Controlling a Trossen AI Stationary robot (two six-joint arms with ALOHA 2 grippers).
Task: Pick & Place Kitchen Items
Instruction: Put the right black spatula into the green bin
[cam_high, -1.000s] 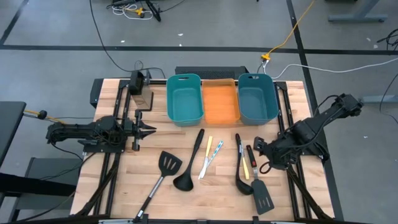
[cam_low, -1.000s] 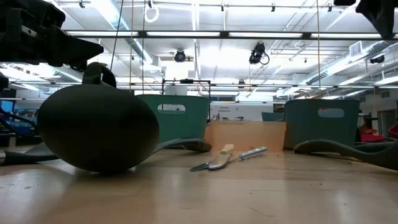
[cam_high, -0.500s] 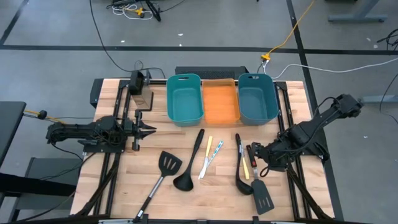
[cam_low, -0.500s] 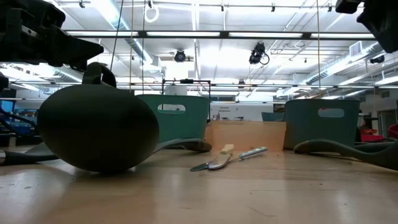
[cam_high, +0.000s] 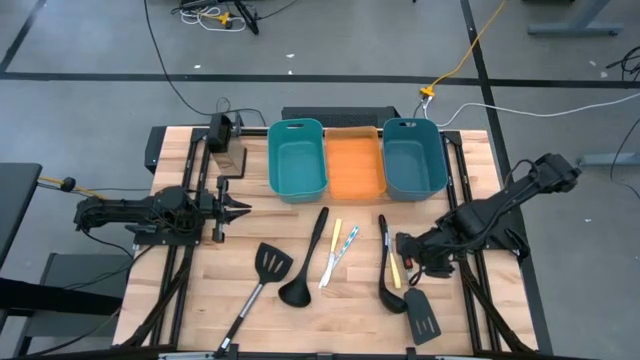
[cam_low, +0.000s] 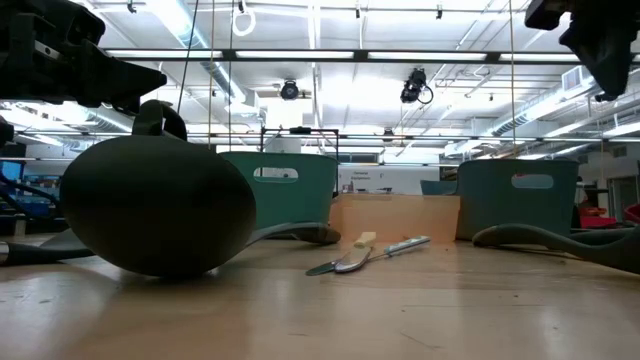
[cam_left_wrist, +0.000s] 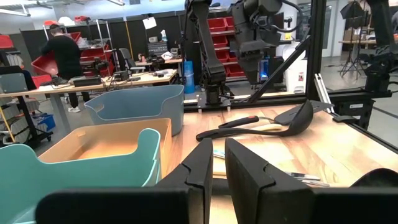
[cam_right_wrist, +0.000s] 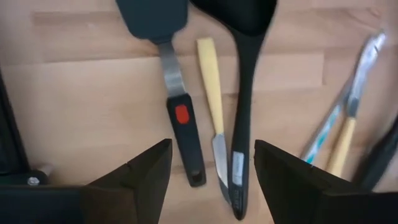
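Under the right gripper, whose jaws stand wide and empty, lies the red-buttoned spatula on the table's right side, beside a yellow-handled knife and ladle; it looks light, stiff and slippery, so the narrow handle seems the best hold. Left gripper waits nearly closed, empty.

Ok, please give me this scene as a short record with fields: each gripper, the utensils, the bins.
left gripper: shut, holds nothing, waits at the table's left side
right gripper: open, above the spatula, ladle and yellow knife
other utensils: second spatula, second ladle, two small knives mid-table
bins: teal, orange, teal; no utensils inside
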